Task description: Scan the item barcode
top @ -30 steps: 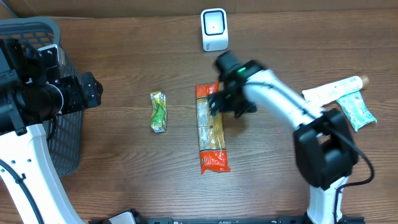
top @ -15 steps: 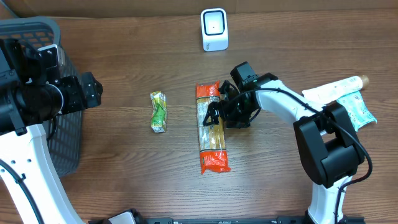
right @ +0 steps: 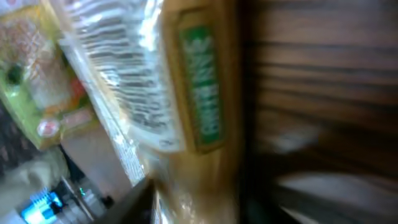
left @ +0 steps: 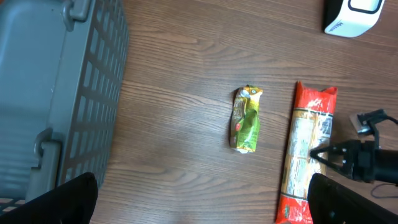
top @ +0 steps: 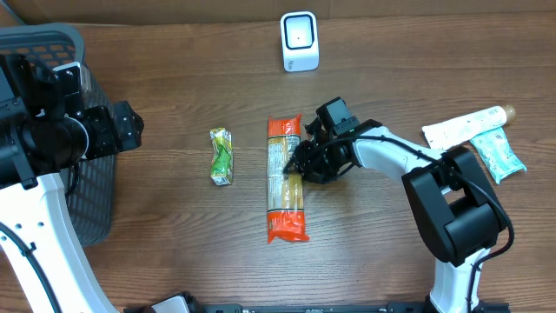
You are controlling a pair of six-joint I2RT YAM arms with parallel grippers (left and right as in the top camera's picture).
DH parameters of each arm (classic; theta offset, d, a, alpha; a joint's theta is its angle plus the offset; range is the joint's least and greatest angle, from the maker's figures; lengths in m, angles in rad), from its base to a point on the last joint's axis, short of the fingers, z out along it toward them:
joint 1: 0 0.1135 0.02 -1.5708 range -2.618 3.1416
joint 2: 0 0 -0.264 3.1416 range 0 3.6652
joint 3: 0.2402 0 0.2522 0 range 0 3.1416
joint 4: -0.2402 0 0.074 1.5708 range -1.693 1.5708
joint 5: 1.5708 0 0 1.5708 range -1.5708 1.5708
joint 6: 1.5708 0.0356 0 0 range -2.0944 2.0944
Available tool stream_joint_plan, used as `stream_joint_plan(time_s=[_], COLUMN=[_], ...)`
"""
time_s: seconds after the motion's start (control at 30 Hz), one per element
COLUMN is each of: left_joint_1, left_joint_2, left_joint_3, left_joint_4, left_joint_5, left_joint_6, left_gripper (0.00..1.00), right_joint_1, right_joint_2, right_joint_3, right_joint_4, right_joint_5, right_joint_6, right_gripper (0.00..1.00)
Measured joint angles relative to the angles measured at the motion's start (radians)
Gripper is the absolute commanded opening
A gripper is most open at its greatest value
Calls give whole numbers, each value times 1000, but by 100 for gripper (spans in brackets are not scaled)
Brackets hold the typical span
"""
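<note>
1. Gripping only the edge is the first risk. The right claw sits at the right side of the pasta packet, about halfway along it, with its jaws narrowed around it. The blurred wrist view does not show whether they truly clamp it. A hold on slack film alone would likely slip on the lift.
2. The packet lies lengthwise on the tabletop, between the small green packet and the right arm, and well short of the scanner at the far edge. Because it is long and held near the middle, its ends may sag or swing on the way over.
3. Striped print, possibly the barcode, shows close to the claw in the wrist view. If the claw covers it, or it ends up turned away from the scanner's window, there will be no read.
4. A drag instead of a clean lift could shove the packet into the green packet nearby.
5. The left claw stands wide and holds nothing. It is over by the basket, too far off to steady a slipping packet.
</note>
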Motion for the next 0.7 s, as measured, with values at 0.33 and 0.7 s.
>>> stream_joint_plan(time_s=[0.33, 0.7], left_joint_1=[0, 0], left_joint_2=[0, 1], left_joint_3=[0, 0], left_joint_4=[0, 0], left_joint_5=[0, 0], left_joint_6=[0, 0], left_gripper=[100, 100], right_joint_1=[15, -17], right_joint_2=[2, -249], right_joint_3=[-11, -11], right_joint_4=[99, -14], right_joint_5=[-26, 14], right_joint_6=[17, -169], right_gripper=[4, 4])
